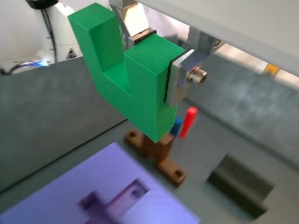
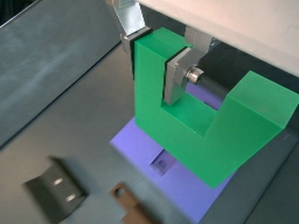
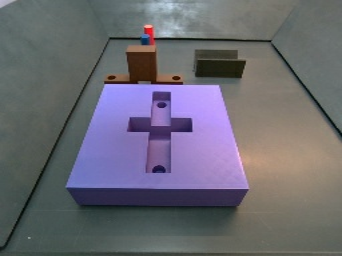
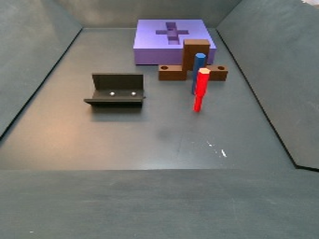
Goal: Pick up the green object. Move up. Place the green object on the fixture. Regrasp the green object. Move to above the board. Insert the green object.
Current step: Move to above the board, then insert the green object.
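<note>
My gripper (image 1: 160,57) is shut on one prong of the green object (image 1: 117,74), a chunky U-shaped block that I hold high in the air with its notch open upward. Both wrist views show it, and the silver fingers (image 2: 176,77) clamp the prong from two sides in a wrist view. The purple board (image 1: 100,188) with its cross recess lies below it; it also shows in both side views (image 3: 201,130) (image 4: 156,47). The dark fixture (image 1: 246,185) (image 3: 219,64) (image 4: 115,91) stands empty on the floor. Neither side view shows the gripper or the green object.
A brown upright block (image 3: 143,62) (image 1: 158,149) with a red peg and a blue peg (image 3: 146,36) (image 4: 200,89) beside it stands at the board's end, near the fixture. Grey walls ring the floor (image 4: 162,140).
</note>
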Available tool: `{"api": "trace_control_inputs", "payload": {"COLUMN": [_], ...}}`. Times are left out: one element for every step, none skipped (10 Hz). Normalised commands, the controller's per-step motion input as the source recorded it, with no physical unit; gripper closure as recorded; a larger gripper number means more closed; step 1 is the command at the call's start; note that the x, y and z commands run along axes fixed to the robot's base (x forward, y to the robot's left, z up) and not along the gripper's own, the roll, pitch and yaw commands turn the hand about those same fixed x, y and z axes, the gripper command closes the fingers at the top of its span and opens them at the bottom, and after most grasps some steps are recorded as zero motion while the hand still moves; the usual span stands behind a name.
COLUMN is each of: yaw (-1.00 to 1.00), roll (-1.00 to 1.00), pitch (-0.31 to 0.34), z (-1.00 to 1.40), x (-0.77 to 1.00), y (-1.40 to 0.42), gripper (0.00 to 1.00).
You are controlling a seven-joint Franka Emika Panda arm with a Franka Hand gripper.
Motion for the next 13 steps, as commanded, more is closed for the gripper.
{"api": "trace_control_inputs", "payload": {"yaw": [-0.04, -0.03, -0.02, -0.01, 0.00, 0.00, 0.00, 0.00, 0.00, 0.00, 0.00, 0.00, 0.00], "roll": [-0.79, -0.58, -0.34, -0.22, -0.09, -0.24, -0.35, -0.41, -0.44, -0.43, -0.47, -0.47, -0.45], "pitch": [-0.020, -0.031, -0.033, -0.030, 0.000, 0.041, 0.081, 0.006, 0.000, -0.063, -0.154, -0.210, -0.259], "z": [0.00, 0.01, 0.00, 0.00, -0.06, -0.17, -0.24, -0.24, -0.16, -0.15, -0.07, -0.08, -0.12], "x": [-0.11, -0.09, -0.07, -0.05, 0.00, 0.02, 0.12, 0.06, 0.18, 0.30, 0.36, 0.39, 0.44], "y": [-0.07, -0.02, -0.01, 0.00, -0.01, 0.00, 0.00, -0.06, -0.17, -0.21, -0.16, -0.15, -0.08], "gripper": [1.00, 1.00, 1.00, 1.00, 1.00, 1.00, 1.00, 1.00, 1.00, 1.00, 1.00, 1.00, 1.00]}}
